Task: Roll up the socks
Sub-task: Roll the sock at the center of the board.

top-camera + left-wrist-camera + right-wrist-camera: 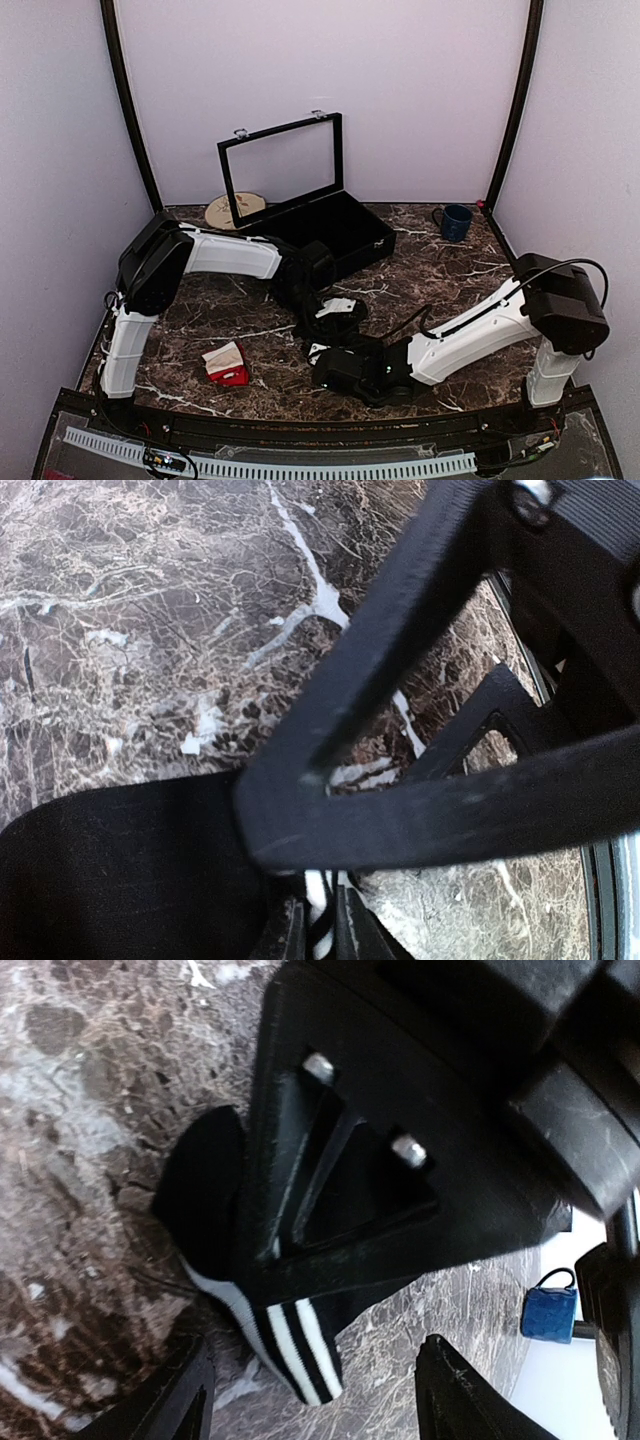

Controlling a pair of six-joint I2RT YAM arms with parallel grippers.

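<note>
The red socks, with a cream cuff band, lie as a small bundle on the marble table at the front left, apart from both grippers. A black sock with white stripes lies at the table's middle and also shows in the left wrist view. My left gripper is shut on this sock's striped edge; in the top view the gripper is at the table's centre. My right gripper is open, its fingers either side of the striped cuff, just in front of the left gripper.
An open black case with its glass lid raised stands at the back. A round wooden disc lies left of it. A blue mug stands at the back right and shows in the right wrist view.
</note>
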